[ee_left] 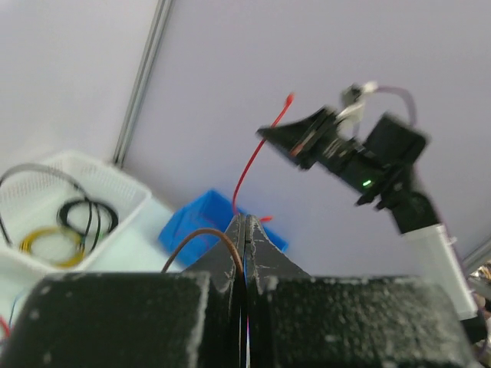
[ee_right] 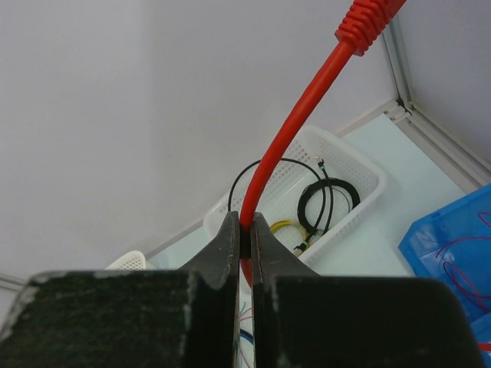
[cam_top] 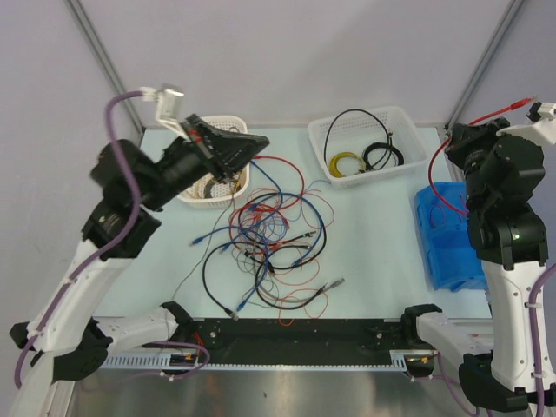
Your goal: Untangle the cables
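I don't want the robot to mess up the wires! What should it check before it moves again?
1. Right gripper has a grip: ok. It is shut on the red cable.
2. Left gripper has a grip: ok. It is shut on a thin brown wire.
3. Red cable clear of the pile of cables: ok. It hangs by the blue bin, apart from the pile.
4. Brown wire clear of the pile: cannot tell. Its other end is hidden behind the gripper.
5. Pile untangled: not ok. Red, blue and black loops cross each other mid-table.
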